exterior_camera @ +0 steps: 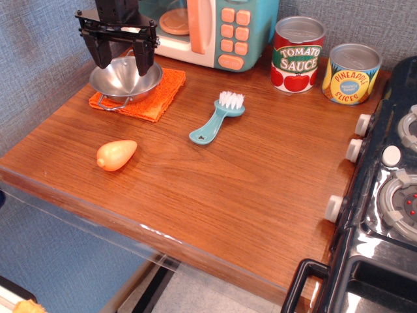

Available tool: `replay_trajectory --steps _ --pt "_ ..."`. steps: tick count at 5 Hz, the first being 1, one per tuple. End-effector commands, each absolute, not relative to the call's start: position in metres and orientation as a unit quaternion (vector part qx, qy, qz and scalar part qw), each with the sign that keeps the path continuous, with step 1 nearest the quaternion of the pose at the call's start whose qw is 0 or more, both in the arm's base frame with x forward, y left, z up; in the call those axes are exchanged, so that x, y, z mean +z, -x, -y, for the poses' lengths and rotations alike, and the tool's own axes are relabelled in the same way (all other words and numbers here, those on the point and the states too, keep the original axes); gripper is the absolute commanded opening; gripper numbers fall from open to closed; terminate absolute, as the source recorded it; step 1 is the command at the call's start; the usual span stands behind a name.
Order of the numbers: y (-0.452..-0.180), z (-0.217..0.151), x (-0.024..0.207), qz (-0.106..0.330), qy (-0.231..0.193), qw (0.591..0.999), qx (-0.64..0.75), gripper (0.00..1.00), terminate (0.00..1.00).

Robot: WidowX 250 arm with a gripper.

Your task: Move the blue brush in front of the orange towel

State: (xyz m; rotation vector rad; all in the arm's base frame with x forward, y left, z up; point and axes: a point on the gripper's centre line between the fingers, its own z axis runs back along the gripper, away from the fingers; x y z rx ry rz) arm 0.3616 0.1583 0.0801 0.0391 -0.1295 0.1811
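The blue brush [217, 119] lies flat on the wooden counter, white bristles toward the back, handle with a hole toward the front left. The orange towel [163, 93] lies at the back left, mostly covered by a steel bowl [125, 79] that stands on it. My gripper [122, 63] is black, open and empty. It hangs over the bowl, well to the left of the brush, with its fingers spread across the bowl's width.
An orange-yellow egg-shaped toy [116, 154] lies near the front left. A toy microwave [215, 29] stands at the back. A tomato sauce can [297, 54] and a pineapple slices can [351, 73] stand at the back right. A toy stove [384, 195] borders the right edge.
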Motion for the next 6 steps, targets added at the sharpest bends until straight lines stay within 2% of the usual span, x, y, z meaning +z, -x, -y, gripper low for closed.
replay_trajectory --steps 1,4,6 --pt "-0.362 -0.158 0.08 0.065 -0.02 0.994 0.09 1.0 0.0" --pt "-0.359 -0.126 0.09 0.085 -0.005 0.995 0.057 1.0 0.0" --pt "-0.363 -0.069 0.075 0.07 -0.007 0.997 -0.027 1.0 0.0"
